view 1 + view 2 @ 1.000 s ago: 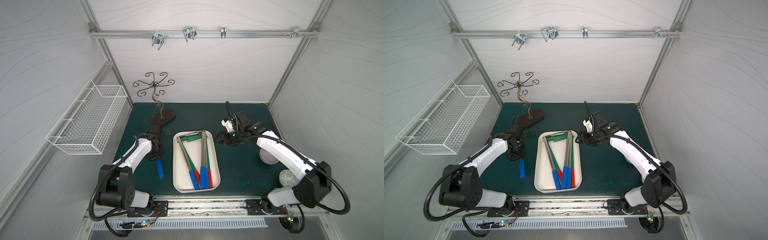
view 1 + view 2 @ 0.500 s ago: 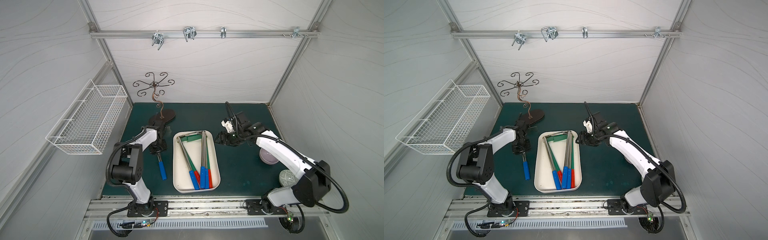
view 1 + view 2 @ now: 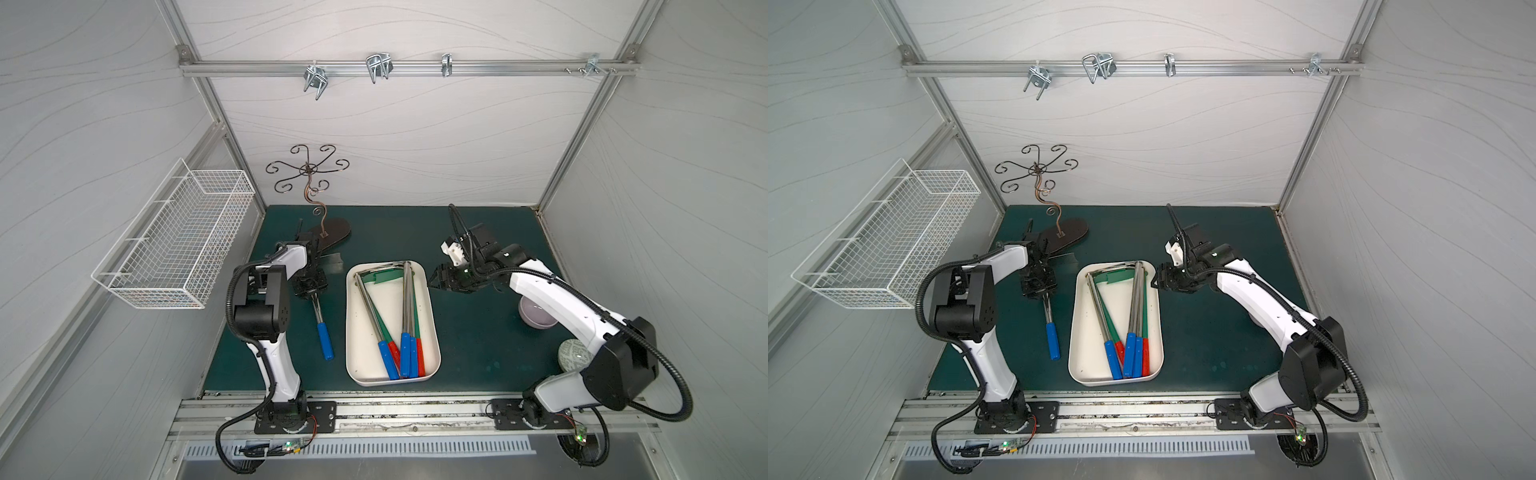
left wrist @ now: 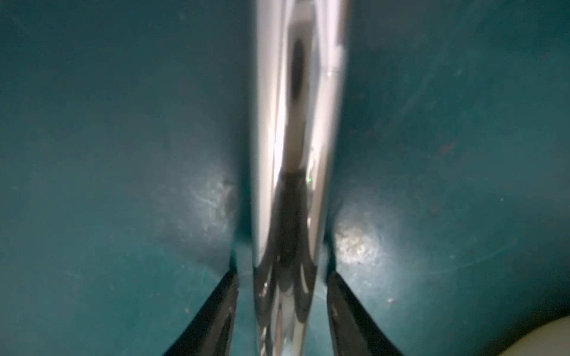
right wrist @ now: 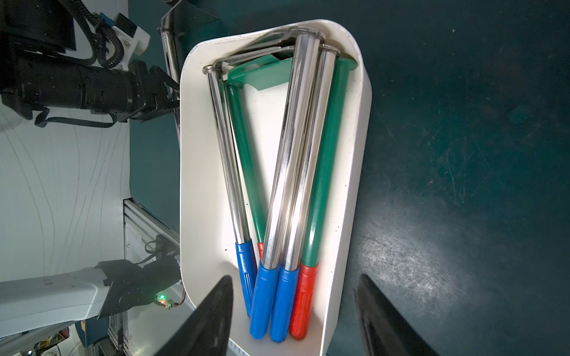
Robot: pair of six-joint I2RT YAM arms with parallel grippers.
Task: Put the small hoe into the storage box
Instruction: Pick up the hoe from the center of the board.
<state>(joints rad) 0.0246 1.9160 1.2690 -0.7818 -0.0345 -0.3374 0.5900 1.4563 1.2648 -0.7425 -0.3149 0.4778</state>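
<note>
**Small hoe outside the box**

My left gripper (image 3: 314, 292) straddles the chrome shaft of the blue-handled small hoe (image 3: 324, 341), jaws narrowly parted and clear of it. The hoe lies on the dark green mat (image 3: 478, 353), just beside the shallow cream-white plastic storage box (image 3: 353, 332). My right gripper (image 3: 434, 282) hovers just beside the box's opposite rim, jaws wide and empty.

Tight lane left of the box, open mat to its right

The small hoe (image 3: 323, 334) fills the slim strip of mat (image 3: 469, 332) between the left arm (image 3: 266, 307) and the storage box (image 3: 362, 353) wall — little room to pass there. Other hoes (image 3: 405, 307) crowd the box, so only patches of its floor are bare. To the right the mat lies clear up to the right arm (image 3: 552, 299) and a bowl (image 3: 534, 322). A curly metal stand (image 3: 334, 227) blocks the back left.
</note>
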